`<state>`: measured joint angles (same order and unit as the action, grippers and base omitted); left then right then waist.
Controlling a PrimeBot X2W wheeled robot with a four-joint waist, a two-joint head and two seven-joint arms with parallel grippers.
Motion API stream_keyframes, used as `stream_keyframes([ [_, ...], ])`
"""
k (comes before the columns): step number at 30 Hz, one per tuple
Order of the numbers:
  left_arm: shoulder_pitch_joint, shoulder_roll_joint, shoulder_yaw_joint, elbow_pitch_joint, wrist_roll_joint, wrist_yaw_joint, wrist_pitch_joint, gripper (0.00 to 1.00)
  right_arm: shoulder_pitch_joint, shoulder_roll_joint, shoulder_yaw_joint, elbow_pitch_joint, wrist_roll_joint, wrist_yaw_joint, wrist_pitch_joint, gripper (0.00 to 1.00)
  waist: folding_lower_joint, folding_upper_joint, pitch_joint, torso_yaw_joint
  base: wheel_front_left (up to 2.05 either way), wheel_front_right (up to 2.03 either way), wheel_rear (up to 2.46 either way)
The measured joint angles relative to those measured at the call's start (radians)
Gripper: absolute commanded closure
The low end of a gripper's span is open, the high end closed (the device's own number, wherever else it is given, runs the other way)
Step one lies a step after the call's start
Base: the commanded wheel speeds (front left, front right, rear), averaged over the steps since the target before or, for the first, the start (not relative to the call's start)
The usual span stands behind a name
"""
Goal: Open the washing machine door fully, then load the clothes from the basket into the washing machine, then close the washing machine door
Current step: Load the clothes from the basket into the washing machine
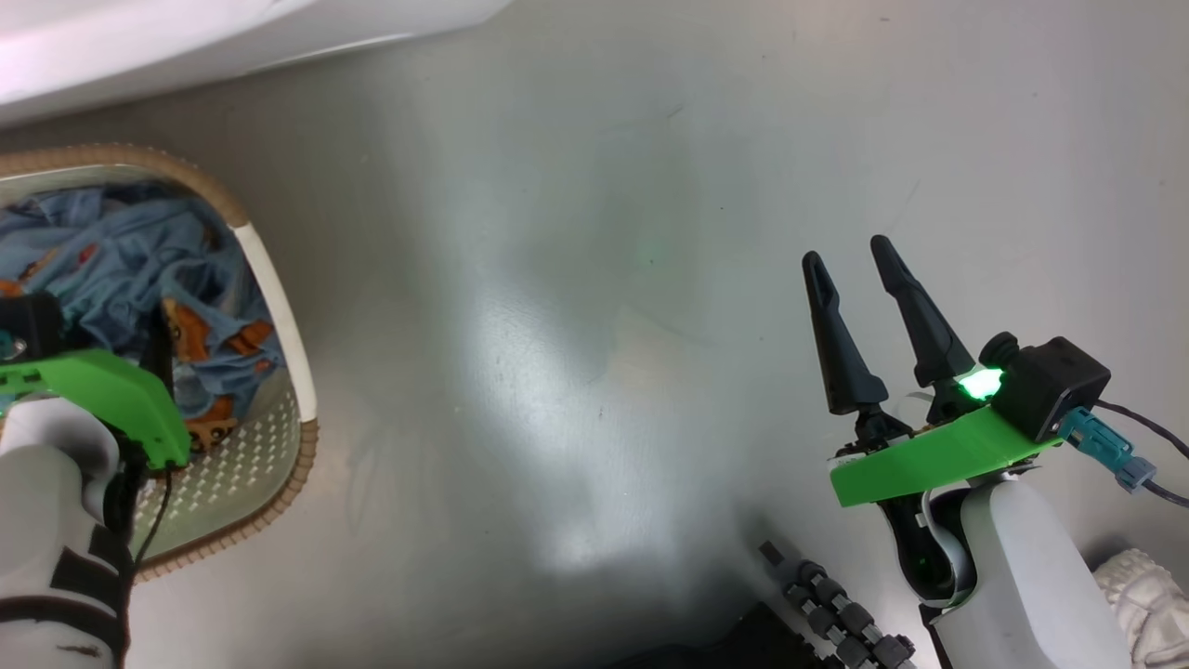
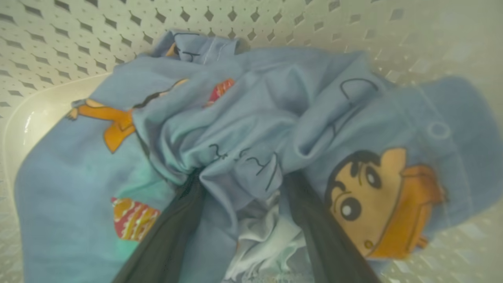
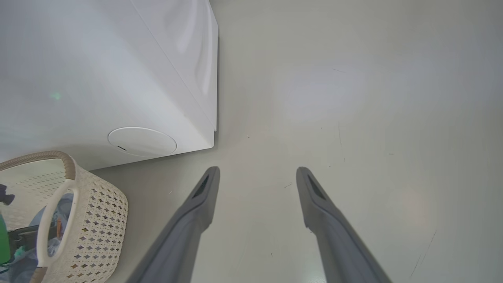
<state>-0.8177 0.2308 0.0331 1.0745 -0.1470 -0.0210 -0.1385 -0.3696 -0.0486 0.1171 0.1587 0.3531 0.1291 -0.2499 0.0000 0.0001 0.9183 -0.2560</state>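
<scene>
The basket [image 1: 279, 307], cream perforated plastic with a brown woven rim, stands on the floor at the left, in front of the washing machine [image 1: 139, 46]. The washing machine door is out of view. Light blue clothes [image 1: 121, 260] with orange cartoon prints lie in the basket. My left gripper [image 2: 242, 175] is open, its two dark fingers pushed down into the clothes [image 2: 255, 110], with blue and white cloth bunched between them. Perforated basket wall [image 2: 78, 39] surrounds the bundle. My right gripper [image 1: 847, 253] is open over bare floor at the right, holding nothing.
The right wrist view has the right gripper [image 3: 258, 171], the washing machine [image 3: 98, 78] corner with a round white cap [image 3: 142, 141] low on its front, and the basket [image 3: 98, 220] below it. Grey floor [image 1: 557, 372] lies between basket and right arm. A black ribbed cable [image 1: 836, 623] lies at the bottom.
</scene>
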Motion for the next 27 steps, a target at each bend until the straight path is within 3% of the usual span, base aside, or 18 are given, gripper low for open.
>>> stream_keyframes([
  [1, -0.007, 0.003, -0.002, 0.009, 0.000, 0.000, 0.011, 0.53, 0.000, 0.000, 0.000, 0.000, 0.001, 0.000, 0.000, 0.00, 0.0000, 0.0000, 0.001, -0.002, 0.00, 0.00, 0.00],
  [3, -0.018, 0.003, -0.006, 0.023, 0.000, 0.000, 0.021, 1.00, 0.000, 0.000, 0.000, 0.002, 0.001, 0.000, 0.000, 0.00, 0.0001, 0.0000, 0.001, -0.005, 0.00, 0.00, 0.00],
  [9, -0.027, -0.005, -0.015, 0.058, -0.011, -0.021, 0.027, 1.00, 0.000, 0.000, -0.003, 0.003, 0.001, 0.000, 0.000, 0.00, 0.0000, 0.0000, -0.021, -0.004, 0.00, 0.00, 0.00],
  [19, 0.032, -0.055, -0.024, 0.054, -0.042, -0.054, -0.101, 1.00, 0.001, 0.000, -0.041, 0.000, -0.026, 0.000, 0.000, 0.00, 0.0000, 0.0000, -0.111, 0.020, 0.00, 0.00, 0.00],
  [23, 0.085, -0.084, -0.022, -0.017, -0.054, -0.058, -0.109, 1.00, 0.003, 0.000, -0.060, -0.001, -0.053, 0.000, 0.000, 0.00, 0.0000, 0.0000, -0.157, 0.039, 0.00, 0.00, 0.00],
  [27, 0.161, -0.107, -0.004, -0.184, -0.060, -0.063, -0.111, 1.00, 0.019, 0.000, -0.076, -0.002, -0.072, 0.000, 0.000, 0.00, 0.0000, 0.0000, -0.206, 0.063, 0.00, 0.00, 0.00],
])
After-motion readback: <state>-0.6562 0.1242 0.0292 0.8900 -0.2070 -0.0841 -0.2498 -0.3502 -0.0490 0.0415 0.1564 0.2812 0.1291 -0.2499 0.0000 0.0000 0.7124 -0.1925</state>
